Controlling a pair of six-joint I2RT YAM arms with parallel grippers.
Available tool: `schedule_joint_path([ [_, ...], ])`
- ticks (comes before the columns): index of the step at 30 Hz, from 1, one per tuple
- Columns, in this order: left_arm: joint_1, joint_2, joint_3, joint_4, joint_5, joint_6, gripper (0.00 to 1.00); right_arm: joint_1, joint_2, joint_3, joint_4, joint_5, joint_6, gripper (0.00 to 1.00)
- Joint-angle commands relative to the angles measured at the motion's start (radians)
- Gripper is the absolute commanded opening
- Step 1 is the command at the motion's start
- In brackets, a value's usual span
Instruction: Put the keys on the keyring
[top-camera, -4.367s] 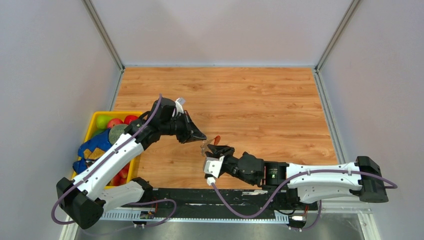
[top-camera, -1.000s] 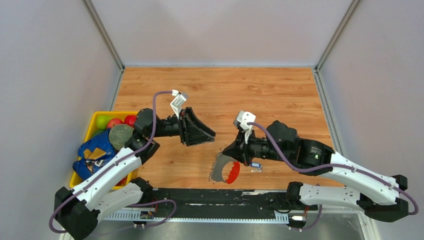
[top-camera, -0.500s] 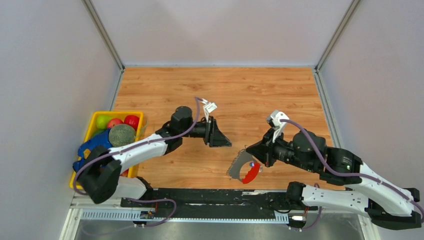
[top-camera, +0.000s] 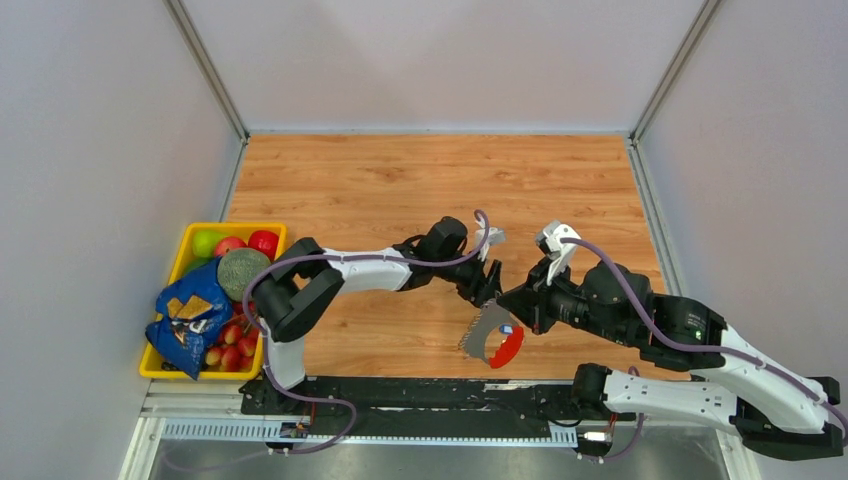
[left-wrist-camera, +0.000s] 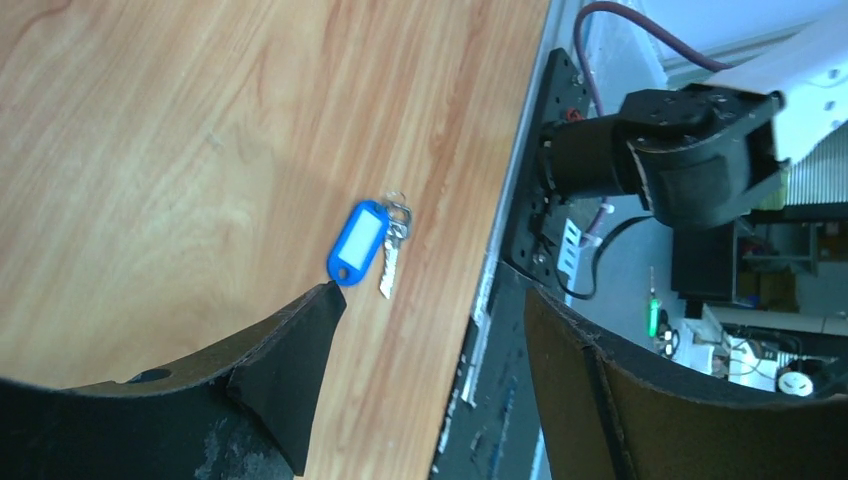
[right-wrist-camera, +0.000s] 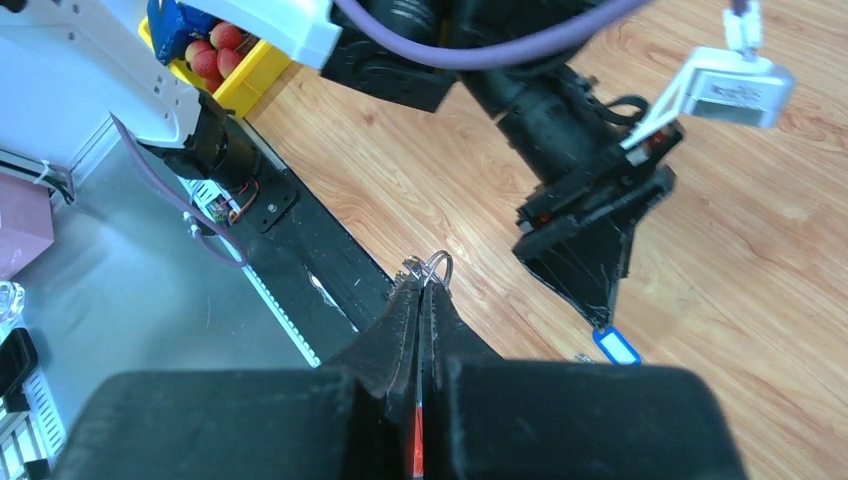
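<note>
Left pincer (left-wrist-camera: 430, 295): the jaws stand wide apart with nothing between them. It points down at the near edge of the worktop (left-wrist-camera: 150, 150).
Right pincer (right-wrist-camera: 420, 288): it is clamped tight on the top of the keyring (top-camera: 487, 330), and a small wire ring (right-wrist-camera: 438, 268) pokes out past the tips.
Keyring: it hangs in the air under the right pincer, with the grey jagged piece uppermost and the red loop (top-camera: 508, 347) below. It is just beside the left pincer.
Keys (left-wrist-camera: 360, 243): the blue tag and silvery keys lie flat together on the worktop, close to its near edge. In the left wrist view they sit just off one fingertip, not between the two.
Step in hand: this is probably the left pincer's pick-up of the keys, and nothing is threaded yet.
Doing it well: shift sideways first so the tag lies centred between the jaws. Go down until the tips nearly touch the wood, because the tag is thin. Close across the tag's narrow width, leaving the end where the keys join it free for threading.
Watch for: a fingertip landing on the tag could skid it toward the edge. The two pincers are also very close, so keep the dangling keyring out of the closing path.
</note>
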Motion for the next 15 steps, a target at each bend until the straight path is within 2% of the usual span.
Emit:
schedule_joint_path([
  [1,-0.022,0.078,0.109,-0.033,0.065,0.128,0.79,-0.003,0.008,0.042,0.042,-0.045,-0.003,0.0],
  [4,-0.029,0.148,0.194,-0.051,0.114,0.181,0.81,-0.003,0.008,0.051,0.045,-0.067,-0.01,0.0],
  [9,-0.048,0.266,0.369,-0.179,0.185,0.331,0.82,-0.003,0.026,0.051,0.045,-0.111,-0.025,0.0],
  [15,-0.06,0.37,0.469,-0.284,0.218,0.473,0.84,-0.003,0.022,0.051,0.051,-0.136,-0.039,0.0],
])
